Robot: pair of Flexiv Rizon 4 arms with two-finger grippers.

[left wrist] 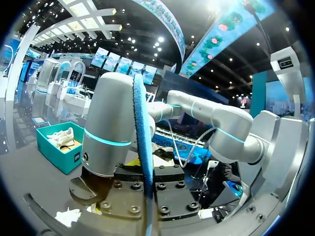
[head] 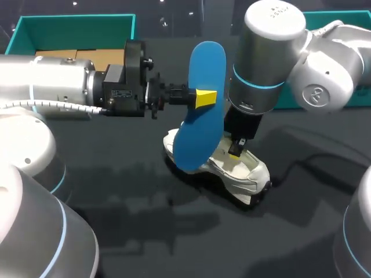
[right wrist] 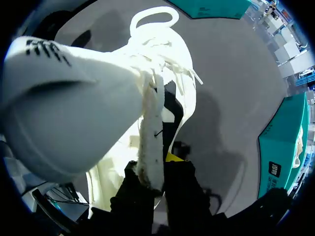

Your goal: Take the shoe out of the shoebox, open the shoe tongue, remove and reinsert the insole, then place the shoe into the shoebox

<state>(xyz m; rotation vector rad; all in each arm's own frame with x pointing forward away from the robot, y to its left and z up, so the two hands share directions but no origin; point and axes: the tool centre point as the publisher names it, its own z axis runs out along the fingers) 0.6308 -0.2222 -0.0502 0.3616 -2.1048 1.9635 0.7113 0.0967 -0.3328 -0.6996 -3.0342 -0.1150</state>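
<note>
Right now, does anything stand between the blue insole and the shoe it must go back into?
Nothing visible does. The left gripper holds the insole upright, its lower end well above the shoe. The right gripper pinches the tongue beside that path, seemingly not across it.

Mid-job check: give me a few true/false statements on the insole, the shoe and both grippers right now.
1. The left gripper is shut on the blue insole. True.
2. The white shoe sits in the shoebox. False: it stands on the table.
3. The right gripper is shut on the shoe tongue. True.
4. The insole lies flat inside the shoe. False: it is held up on edge.
</note>
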